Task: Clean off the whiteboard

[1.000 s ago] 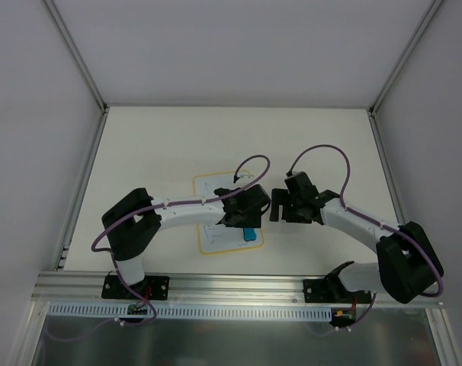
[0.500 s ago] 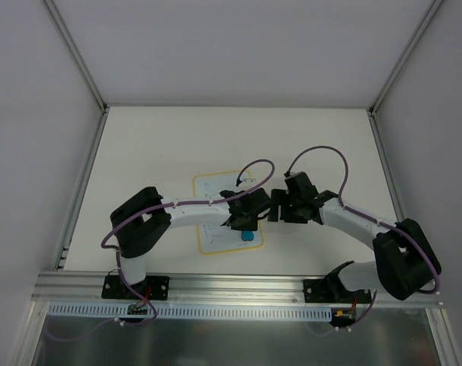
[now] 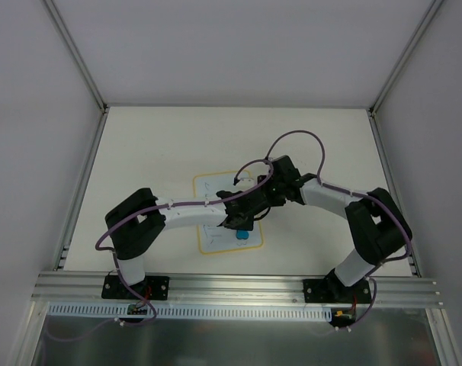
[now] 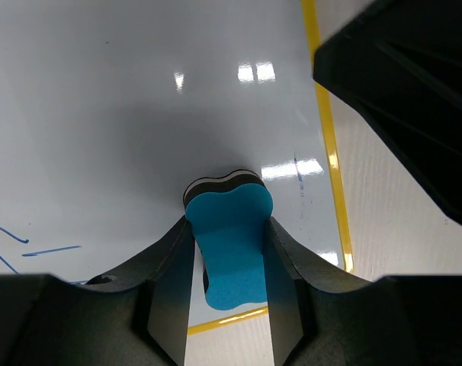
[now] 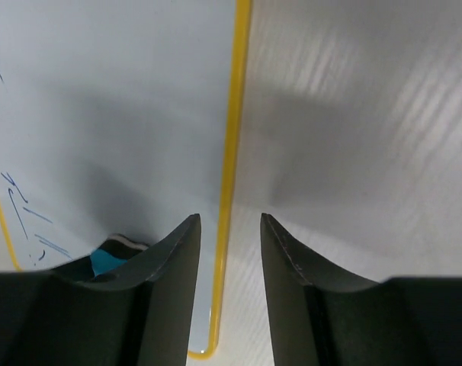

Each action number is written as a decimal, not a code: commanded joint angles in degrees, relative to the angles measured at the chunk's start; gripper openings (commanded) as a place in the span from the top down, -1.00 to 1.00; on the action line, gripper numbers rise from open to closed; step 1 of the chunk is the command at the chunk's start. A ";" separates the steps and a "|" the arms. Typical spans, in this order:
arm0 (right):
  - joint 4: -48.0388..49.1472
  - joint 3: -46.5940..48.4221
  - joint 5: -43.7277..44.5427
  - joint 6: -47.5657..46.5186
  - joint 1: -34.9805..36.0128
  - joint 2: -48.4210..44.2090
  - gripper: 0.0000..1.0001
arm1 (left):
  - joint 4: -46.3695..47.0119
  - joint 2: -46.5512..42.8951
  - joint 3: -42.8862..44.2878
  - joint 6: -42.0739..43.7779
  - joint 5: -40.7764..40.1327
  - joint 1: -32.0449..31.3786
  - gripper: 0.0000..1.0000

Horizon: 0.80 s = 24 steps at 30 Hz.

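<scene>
Several blue strokes (image 4: pixel 52 250) are yet to be wiped from the whiteboard (image 3: pixel 208 191), laid mid-frame, where the eraser (image 4: pixel 229 255) is clamped by the left gripper (image 4: pixel 229 225) and the right gripper (image 5: pixel 229 221) is held apart across its yellow edge.

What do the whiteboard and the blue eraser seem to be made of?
The whiteboard looks like a glossy coated sheet: lights reflect sharply on it. The eraser looks like matte blue foam, no shine, with a darker layer beneath, perhaps felt.
</scene>
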 commanded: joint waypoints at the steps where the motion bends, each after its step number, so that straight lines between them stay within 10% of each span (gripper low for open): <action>1: 1.83 3.76 -1.71 -2.09 0.88 4.46 0.21 | -1.00 -2.52 0.08 1.70 -2.09 -0.43 0.88; 16: 1.66 5.35 1.71 -1.13 1.59 11.77 0.97 | 1.45 -1.38 1.48 11.62 -3.24 -0.43 1.00; 24: 1.74 4.91 1.19 -0.86 1.68 12.03 0.99 | 13.58 -1.73 -2.46 24.89 5.53 2.90 1.00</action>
